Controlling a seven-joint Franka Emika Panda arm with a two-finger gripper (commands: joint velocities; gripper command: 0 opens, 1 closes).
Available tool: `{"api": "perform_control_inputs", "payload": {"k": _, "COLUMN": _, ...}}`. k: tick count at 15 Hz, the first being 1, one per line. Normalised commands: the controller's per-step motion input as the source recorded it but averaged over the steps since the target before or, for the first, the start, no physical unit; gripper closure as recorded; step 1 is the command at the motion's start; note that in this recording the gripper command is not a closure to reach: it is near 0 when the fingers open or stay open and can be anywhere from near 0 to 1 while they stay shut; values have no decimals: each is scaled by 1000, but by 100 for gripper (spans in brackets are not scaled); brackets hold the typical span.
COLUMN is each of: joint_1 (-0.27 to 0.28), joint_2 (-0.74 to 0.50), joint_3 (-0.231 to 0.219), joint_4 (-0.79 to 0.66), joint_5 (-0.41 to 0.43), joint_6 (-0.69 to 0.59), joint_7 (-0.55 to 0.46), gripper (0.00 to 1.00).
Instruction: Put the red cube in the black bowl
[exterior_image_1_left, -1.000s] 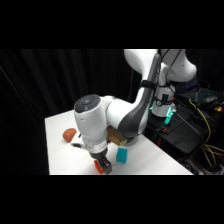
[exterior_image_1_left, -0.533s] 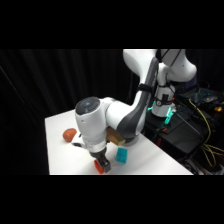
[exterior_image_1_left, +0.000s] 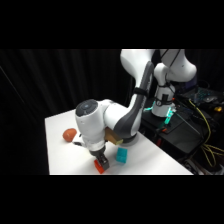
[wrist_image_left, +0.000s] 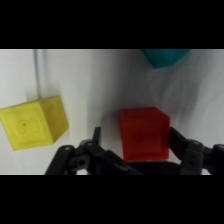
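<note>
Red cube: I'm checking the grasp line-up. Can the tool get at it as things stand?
Probably yes: the tool is open with fingers either side of the red cube; the yellow cube sits apart.

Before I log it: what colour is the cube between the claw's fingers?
Red cube; clearest in the wrist view.

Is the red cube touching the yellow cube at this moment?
Apart. The wrist view shows bare white table between the red cube and the yellow cube.

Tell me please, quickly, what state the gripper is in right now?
Gripper: open, its fingers on either side of the red cube, not yet closed on it.
</note>
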Motion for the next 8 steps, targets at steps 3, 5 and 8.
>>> {"api": "perform_control_inputs", "payload": {"k": 3, "joint_1": -137, "joint_2": 43, "joint_3": 103, "joint_4": 13, "joint_5": 153, "joint_6": 160, "joint_7": -235, "gripper": 0}}
{"api": "perform_control_inputs", "payload": {"k": 5, "joint_1": -87, "joint_2": -13, "joint_3": 80, "joint_4": -16, "joint_5": 137, "joint_6": 187, "joint_7": -172, "gripper": 100}}
{"api": "perform_control_inputs", "payload": {"k": 8, "joint_1": -31, "joint_2": -105, "joint_3": 35, "joint_4": -66, "joint_5": 83, "joint_6": 136, "joint_7": -119, "gripper": 100}}
